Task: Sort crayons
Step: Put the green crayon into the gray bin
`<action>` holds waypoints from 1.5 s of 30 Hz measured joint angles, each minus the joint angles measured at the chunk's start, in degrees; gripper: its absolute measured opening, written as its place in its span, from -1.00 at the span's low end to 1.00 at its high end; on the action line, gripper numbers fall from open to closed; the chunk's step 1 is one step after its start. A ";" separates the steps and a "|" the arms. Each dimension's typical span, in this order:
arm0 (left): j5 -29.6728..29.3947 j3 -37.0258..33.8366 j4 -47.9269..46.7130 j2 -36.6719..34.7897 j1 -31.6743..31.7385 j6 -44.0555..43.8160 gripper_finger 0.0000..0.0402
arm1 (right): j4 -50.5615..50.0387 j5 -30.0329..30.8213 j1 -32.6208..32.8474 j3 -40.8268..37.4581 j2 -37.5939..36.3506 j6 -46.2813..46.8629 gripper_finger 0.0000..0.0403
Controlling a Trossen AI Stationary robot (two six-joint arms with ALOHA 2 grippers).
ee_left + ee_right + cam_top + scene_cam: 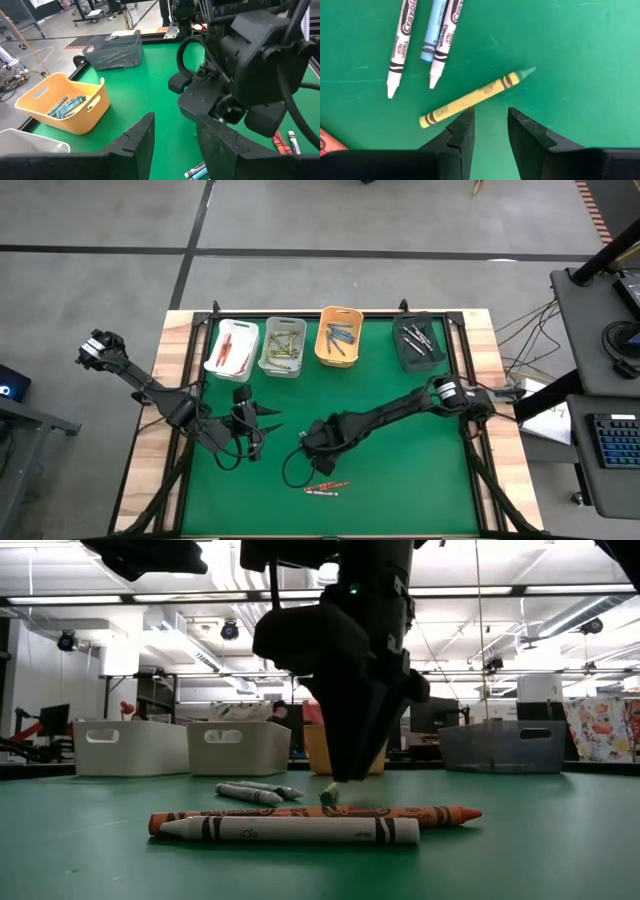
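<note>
A yellow-green crayon (470,100) lies flat on the green mat, near two white crayons (400,47) and a blue one (432,30). My right gripper (490,117) points down just above it, near the mat's middle (308,448). It is open, its fingertips beside the crayon's middle and nothing between them. In the low view its fingers (345,765) end just over the crayon's tip (328,796). Nearer the front edge lie two orange crayons (320,815) and a white crayon (290,830). My left gripper (248,420) hovers open over the mat's left part.
Several bins stand along the far edge: a white bin (213,352) with red crayons, a pale grey bin (268,350) with yellowish ones, an orange bin (322,342) with blue ones, and a dark bin (402,348) with grey ones. Bare mat lies right of the crayons.
</note>
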 joint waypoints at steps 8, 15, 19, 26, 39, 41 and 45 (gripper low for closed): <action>-0.10 -0.13 1.15 0.19 0.04 -1.68 -0.36 | -2.21 2.58 -0.17 3.72 -0.37 1.86 -0.50; -0.13 -0.13 1.11 0.35 0.03 -2.28 -0.36 | -2.80 2.61 -0.28 1.59 -0.19 4.30 -0.50; -0.13 -0.15 1.02 0.35 0.02 -2.55 -0.36 | -2.55 2.63 -0.31 1.42 0.00 5.45 -0.50; -0.17 -0.17 -0.24 0.35 0.02 -2.54 -0.36 | -2.41 2.96 -0.31 -0.43 0.21 7.16 -0.50; -0.20 -0.17 -0.42 0.35 0.02 -0.84 -0.36 | 2.83 4.35 -0.58 -3.93 0.10 7.34 -0.50; -0.20 -0.17 -0.52 0.35 0.02 -0.82 -0.36 | 3.58 4.36 -0.65 -4.39 0.08 6.60 -0.50; -0.22 -0.17 -0.94 0.35 0.02 -0.54 -0.36 | 4.30 4.49 -0.63 -4.96 0.01 4.66 -0.54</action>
